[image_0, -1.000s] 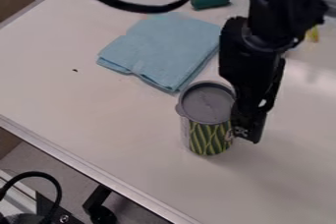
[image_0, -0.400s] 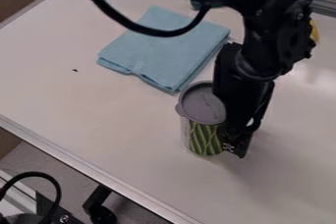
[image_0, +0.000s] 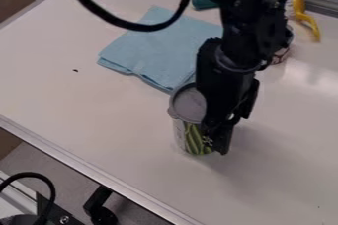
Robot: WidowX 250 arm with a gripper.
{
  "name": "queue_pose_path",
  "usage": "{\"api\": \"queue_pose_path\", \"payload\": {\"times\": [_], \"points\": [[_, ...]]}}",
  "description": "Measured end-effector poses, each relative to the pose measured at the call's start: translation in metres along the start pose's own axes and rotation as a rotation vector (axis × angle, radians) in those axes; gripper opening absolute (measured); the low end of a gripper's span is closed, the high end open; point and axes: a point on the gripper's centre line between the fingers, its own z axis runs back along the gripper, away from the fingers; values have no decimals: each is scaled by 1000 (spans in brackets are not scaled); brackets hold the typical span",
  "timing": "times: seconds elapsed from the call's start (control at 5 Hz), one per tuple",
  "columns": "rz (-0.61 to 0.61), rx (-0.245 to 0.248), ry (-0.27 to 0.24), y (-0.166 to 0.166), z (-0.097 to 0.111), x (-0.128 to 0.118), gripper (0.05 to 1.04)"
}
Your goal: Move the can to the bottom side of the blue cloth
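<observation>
My gripper (image_0: pixel 218 142) hangs low over the table against the right side of the can, covering part of its lid and label. The can (image_0: pixel 188 108) stands upright, with a grey lid and a green-and-yellow patterned label, just below the lower corner of the blue cloth. Folded flat, the blue cloth (image_0: pixel 148 49) lies up and to the left of the arm.
Behind the arm are a green object (image_0: pixel 203 3), a yellow-handled brush (image_0: pixel 305 17) and a partly hidden round container (image_0: pixel 282 54). The white table (image_0: pixel 79 105) has its front edge running diagonally along the lower left.
The arm has moved left and the gripper has come lower, covering more of the can. The can has shifted slightly left. The brush and round container have come into view behind the arm.
</observation>
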Motion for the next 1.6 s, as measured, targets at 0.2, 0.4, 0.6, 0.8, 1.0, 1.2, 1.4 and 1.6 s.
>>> {"api": "queue_pose_path", "payload": {"times": [0.2,0.4,0.6,0.8,1.0,1.2,1.4,1.6], "points": [[-34,13,-1,0,-1,13,998],[-49,14,-10,2,-4,25,998],[-111,-25,-22,7,2,32,998],[-191,-57,-32,14,3,44,998],[-230,-98,-42,16,0,61,998],[-247,-129,-94,12,-1,75,998],[-235,-124,-110,11,-2,91,998],[-213,-106,-121,11,2,105,998]]}}
